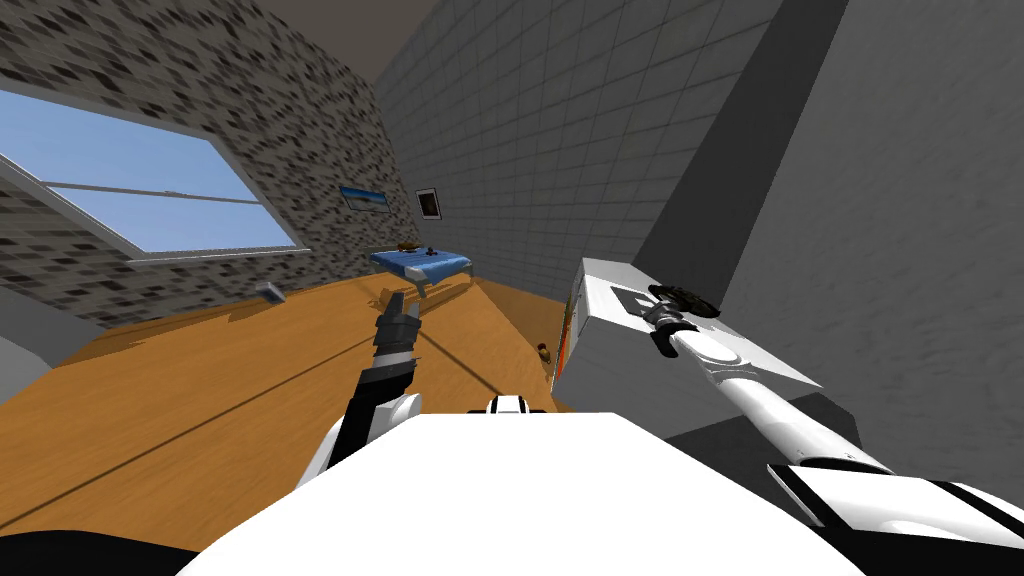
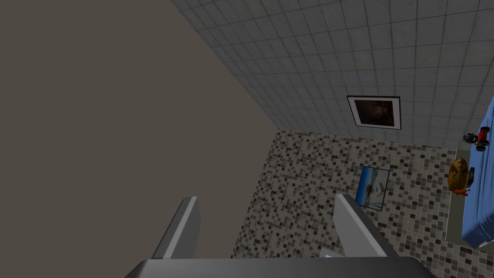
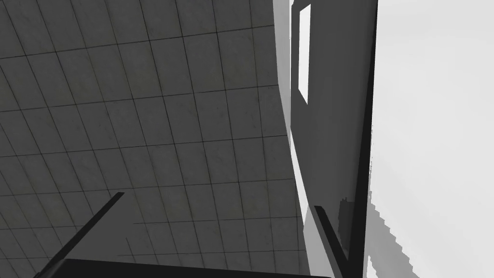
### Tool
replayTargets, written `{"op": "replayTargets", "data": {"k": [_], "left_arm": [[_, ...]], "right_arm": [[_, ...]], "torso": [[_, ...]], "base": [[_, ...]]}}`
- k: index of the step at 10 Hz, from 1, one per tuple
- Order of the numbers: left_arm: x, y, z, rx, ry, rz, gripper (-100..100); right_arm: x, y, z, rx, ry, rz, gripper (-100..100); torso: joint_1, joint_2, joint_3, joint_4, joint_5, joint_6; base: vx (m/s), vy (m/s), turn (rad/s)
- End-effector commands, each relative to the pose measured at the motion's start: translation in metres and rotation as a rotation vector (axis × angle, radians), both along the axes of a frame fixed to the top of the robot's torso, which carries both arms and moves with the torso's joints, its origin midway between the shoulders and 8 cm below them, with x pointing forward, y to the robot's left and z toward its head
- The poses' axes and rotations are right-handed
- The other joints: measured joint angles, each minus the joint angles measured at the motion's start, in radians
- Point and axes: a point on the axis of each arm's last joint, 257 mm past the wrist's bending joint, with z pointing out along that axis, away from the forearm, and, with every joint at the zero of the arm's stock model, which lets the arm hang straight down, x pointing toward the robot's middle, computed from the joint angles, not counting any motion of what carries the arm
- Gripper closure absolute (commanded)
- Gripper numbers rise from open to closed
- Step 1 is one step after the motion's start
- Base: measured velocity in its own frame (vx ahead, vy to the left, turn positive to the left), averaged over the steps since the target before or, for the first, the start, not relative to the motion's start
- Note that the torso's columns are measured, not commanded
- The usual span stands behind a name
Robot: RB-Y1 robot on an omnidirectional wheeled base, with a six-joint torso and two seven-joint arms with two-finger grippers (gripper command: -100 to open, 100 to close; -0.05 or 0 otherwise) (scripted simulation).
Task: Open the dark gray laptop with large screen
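The dark grey laptop [image 3: 333,120] lies flat on a white surface [image 1: 605,345], at about three o'clock from the left hand [image 1: 398,312] in the head view. Its dark face carries one plain pale rectangle [image 3: 304,53]; any lettering on it is too small to tell. The right hand [image 3: 219,200] reaches over the laptop with its fingers wide apart and nothing between them. One finger [image 3: 330,234] stands just beside the laptop's edge. The left hand hangs above the wooden floor [image 1: 200,400], spread open and holding nothing.
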Motion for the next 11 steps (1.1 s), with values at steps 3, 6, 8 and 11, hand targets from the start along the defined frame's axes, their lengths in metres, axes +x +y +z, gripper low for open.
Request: {"op": "replayTargets", "data": {"k": [3,6,8,11], "left_arm": [[0.0,0.0,0.0,0.0,0.0,0.0,0],[0.0,0.0,0.0,0.0,0.0,0.0,0],[0.0,0.0,0.0,0.0,0.0,0.0,0],[0.0,0.0,0.0,0.0,0.0,0.0,0]], "right_arm": [[-0.001,-0.025,0.039,-0.01,-0.001,0.009,-100],[-0.001,-0.028,0.042,-0.012,-0.002,0.01,0],[-0.001,-0.028,0.042,-0.012,-0.002,0.01,0],[-0.001,-0.028,0.042,-0.012,-0.002,0.01,0]], "torso": [[0.01,0.008,0.003,0.004,0.008,0.004],[0.007,0.008,0.003,0.004,0.007,0.004],[0.007,0.007,0.003,0.004,0.007,0.004],[0.009,0.007,0.002,0.004,0.008,0.004]], "base": [[0.021,0.079,-0.021],[0.013,0.037,-0.008],[0.0,0.0,0.0],[0.0,0.0,0.0]]}}
